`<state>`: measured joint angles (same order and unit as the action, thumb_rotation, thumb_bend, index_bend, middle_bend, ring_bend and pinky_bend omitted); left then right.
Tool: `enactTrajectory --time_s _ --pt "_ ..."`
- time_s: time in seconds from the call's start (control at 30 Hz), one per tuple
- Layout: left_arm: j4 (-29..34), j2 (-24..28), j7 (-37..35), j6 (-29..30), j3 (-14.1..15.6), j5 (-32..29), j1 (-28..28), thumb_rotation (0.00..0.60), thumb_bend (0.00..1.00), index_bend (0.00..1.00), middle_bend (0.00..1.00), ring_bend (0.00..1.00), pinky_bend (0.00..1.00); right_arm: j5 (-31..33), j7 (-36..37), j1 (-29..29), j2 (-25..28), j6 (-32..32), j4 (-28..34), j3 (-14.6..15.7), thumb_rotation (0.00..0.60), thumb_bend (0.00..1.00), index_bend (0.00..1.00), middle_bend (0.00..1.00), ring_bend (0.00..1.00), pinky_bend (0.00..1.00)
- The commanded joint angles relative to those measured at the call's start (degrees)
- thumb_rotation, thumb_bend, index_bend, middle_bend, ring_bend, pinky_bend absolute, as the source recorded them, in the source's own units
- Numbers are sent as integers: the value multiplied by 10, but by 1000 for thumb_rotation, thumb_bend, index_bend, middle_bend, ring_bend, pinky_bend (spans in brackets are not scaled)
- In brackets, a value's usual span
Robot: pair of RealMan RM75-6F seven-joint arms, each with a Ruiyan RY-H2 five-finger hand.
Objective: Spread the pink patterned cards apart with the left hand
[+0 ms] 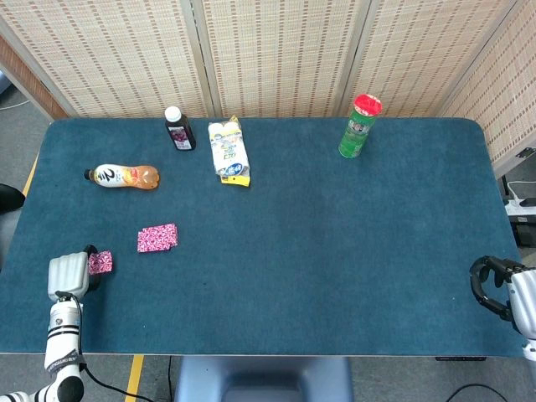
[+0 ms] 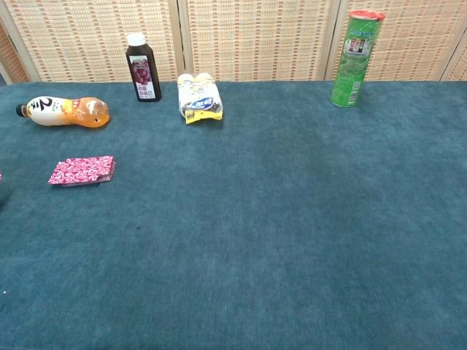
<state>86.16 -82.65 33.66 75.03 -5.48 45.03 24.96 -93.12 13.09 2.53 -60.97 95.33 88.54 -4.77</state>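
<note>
A stack of pink patterned cards (image 1: 157, 238) lies flat on the blue table (image 1: 335, 251) at the left; the chest view shows the same stack of cards (image 2: 82, 170). My left hand (image 1: 69, 274) is near the table's front left corner, well left of the stack. It pinches a separate pink patterned card (image 1: 100, 262) at its fingertips. The chest view does not show this hand. My right hand (image 1: 501, 289) sits at the table's right edge, fingers curled in with nothing in them.
An orange drink bottle (image 1: 121, 176) lies on its side behind the stack. A dark juice bottle (image 1: 178, 128), a white snack packet (image 1: 229, 151) and a green can (image 1: 360, 126) stand along the back.
</note>
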Motion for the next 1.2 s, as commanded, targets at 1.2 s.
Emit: enactTrajectory --time_s 1.2 --pt "-40 -96 132 -91 -74 -67 123 600 318 160 1000 1000 1000 -2 8 -1 6 -1 0 3 600 526 753 655 695 989"
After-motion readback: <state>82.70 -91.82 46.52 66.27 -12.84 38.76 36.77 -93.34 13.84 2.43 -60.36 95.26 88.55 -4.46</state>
